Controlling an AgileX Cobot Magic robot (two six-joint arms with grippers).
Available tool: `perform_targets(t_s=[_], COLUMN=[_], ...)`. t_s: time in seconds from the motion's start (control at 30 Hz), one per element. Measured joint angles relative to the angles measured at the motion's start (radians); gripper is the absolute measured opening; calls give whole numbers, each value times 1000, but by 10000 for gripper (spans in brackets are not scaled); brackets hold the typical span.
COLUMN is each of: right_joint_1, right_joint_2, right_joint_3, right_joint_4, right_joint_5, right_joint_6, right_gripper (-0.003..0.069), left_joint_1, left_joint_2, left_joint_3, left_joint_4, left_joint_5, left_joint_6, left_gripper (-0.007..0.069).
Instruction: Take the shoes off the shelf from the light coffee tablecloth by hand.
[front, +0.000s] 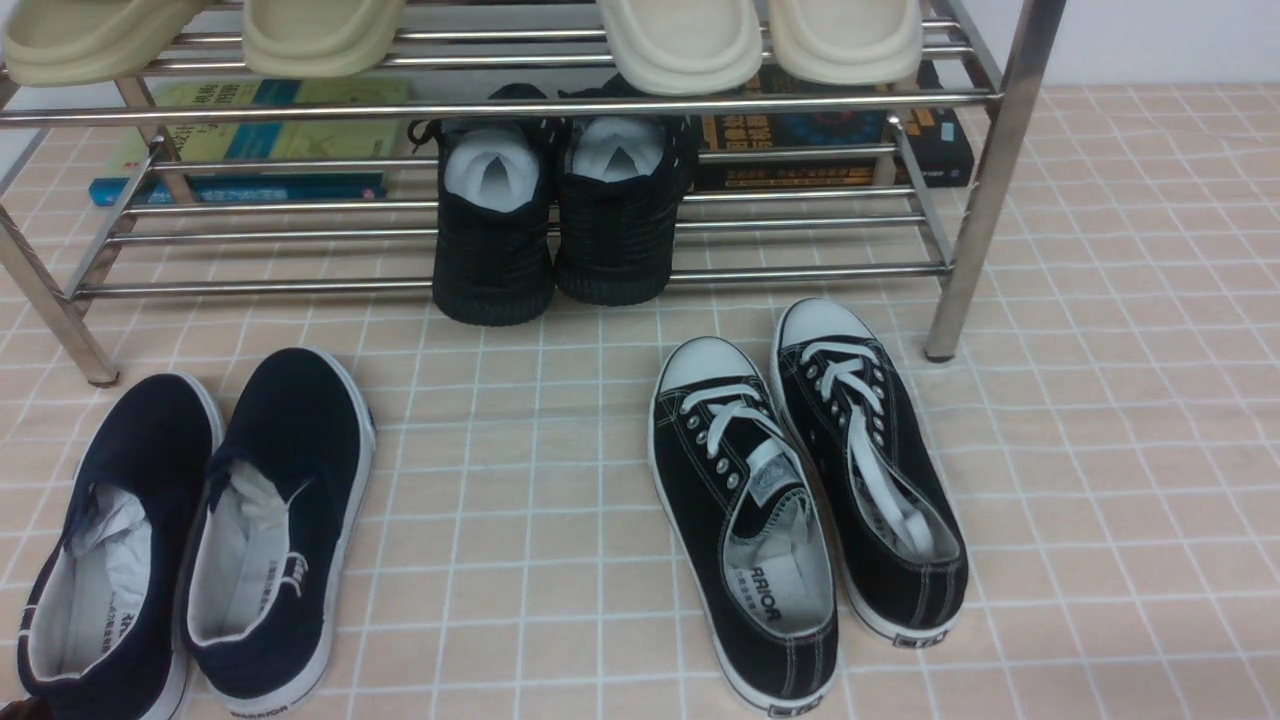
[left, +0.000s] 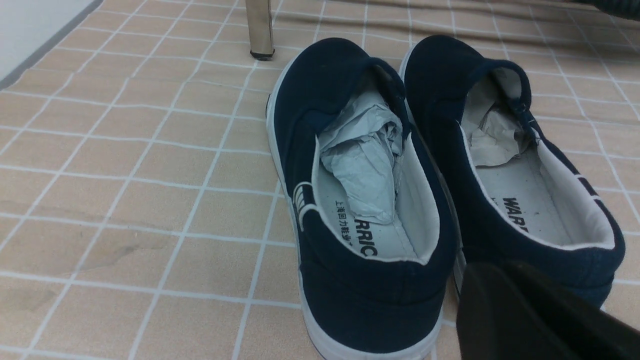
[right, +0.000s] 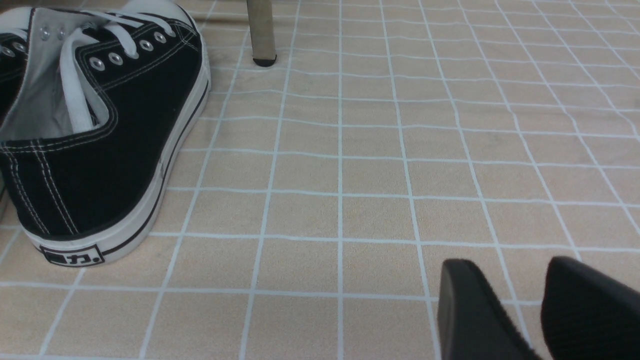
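The navy blue slip-on shoes (front: 290, 420) stand side by side on the light coffee tablecloth (front: 520, 480) at the front left, toes towards the shelf (front: 500, 105), just in front of its left leg. In the left wrist view both shoes (left: 320, 85) show white paper stuffing. My left gripper (left: 495, 275) sits low just behind their heels, over the gap between them. Its fingers form one dark mass with no gap and hold nothing. My right gripper (right: 507, 265) hovers open over bare cloth, nothing between its fingers.
Black lace-up sneakers (front: 800, 480) with white toe caps lie on the cloth at the front right, left of my right gripper. All-black knit shoes (front: 555, 220) stand on the shelf's lower tier and beige slippers (front: 680, 40) on top. Books (front: 250, 140) lie behind the shelf.
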Motion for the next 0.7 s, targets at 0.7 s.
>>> perform_targets(t_s=[0.7], right_joint_1=[0], right_joint_2=[0], right_joint_3=[0], right_joint_4=[1], right_joint_5=[0], right_joint_6=[0], right_gripper=[240], left_joint_1=[0], left_joint_2=[0], left_joint_3=[-1], left_joint_4=[1], left_joint_5=[7], left_joint_6=[0], left_gripper=[54])
